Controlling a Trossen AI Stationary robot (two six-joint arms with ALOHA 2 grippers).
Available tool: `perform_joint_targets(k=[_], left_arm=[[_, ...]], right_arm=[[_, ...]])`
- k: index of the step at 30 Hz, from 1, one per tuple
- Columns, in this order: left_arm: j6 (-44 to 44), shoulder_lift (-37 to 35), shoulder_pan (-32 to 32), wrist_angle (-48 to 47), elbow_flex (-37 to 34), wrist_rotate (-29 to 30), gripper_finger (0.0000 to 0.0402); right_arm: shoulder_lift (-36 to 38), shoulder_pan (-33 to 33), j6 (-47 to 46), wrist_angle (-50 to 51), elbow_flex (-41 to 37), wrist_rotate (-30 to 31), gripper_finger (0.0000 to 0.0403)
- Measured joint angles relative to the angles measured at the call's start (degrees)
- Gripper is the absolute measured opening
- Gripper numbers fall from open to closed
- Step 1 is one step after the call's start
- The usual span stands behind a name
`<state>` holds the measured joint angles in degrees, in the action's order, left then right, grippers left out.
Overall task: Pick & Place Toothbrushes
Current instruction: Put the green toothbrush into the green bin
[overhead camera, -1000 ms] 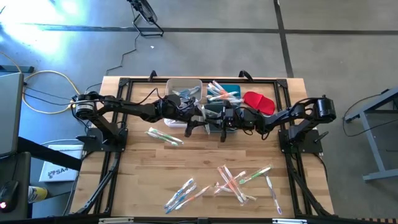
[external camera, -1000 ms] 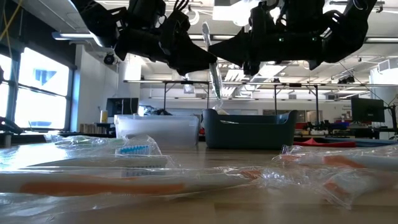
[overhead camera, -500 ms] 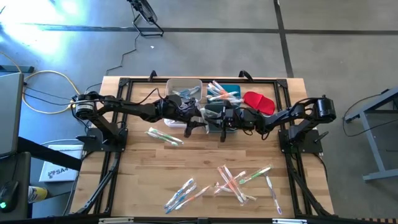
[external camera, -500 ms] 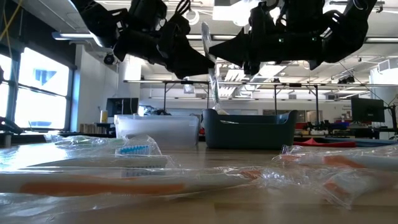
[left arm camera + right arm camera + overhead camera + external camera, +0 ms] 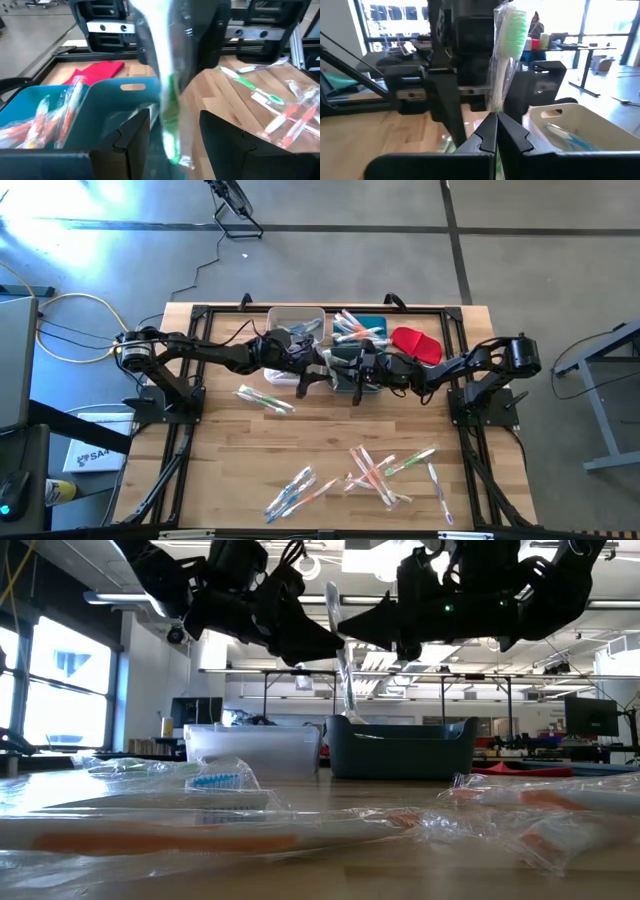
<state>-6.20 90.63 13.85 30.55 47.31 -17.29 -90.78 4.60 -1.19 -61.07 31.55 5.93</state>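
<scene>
A green toothbrush [image 5: 343,665] in a clear wrapper stands nearly upright in mid-air between my two grippers, above the middle of the table. My right gripper [image 5: 496,117] reaches in from the table's right [image 5: 352,373] and is shut on it. My left gripper [image 5: 175,120] comes from the table's left [image 5: 318,372]. It is open, with one finger on each side of the toothbrush [image 5: 169,100] and a gap showing on both sides. More wrapped toothbrushes lie flat on the table [image 5: 265,398] [image 5: 375,468] [image 5: 295,492]. My right gripper pinches the wrapped toothbrush's handle [image 5: 495,107] between its two fingers. The fingers come in level from the table's right and lie across the handle. The toothbrush is lifted clear and nearly upright, with its green bristle head [image 5: 511,25] above the fingers and its other end [image 5: 351,705] hanging below.
A white bin [image 5: 297,315] and a teal bin [image 5: 378,323], both holding toothbrushes, stand at the far side just behind the grippers. A red cloth-like piece [image 5: 416,343] lies to the right of the teal bin. Wrapped toothbrushes fill the near foreground [image 5: 200,830].
</scene>
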Motion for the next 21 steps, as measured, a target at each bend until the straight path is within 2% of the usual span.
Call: perform_joint_targets(k=[12,17,21], left_arm=[[0.3,0.0,0.8,-1.0,0.0,-1.7,0.0171],[0.2,-0.8,1.3,-5.2,-0.1,-2.8,0.0171],[-0.1,-2.6,1.3,-8.1,-0.1,-2.8,0.0171]], right_arm=[[0.0,0.0,1.3,0.9,0.0,0.2,0.0002],[0.1,0.0,1.5,1.2,0.0,1.3,0.0002],[3.0,-0.1,1.5,6.2,0.0,2.6,0.0002]])
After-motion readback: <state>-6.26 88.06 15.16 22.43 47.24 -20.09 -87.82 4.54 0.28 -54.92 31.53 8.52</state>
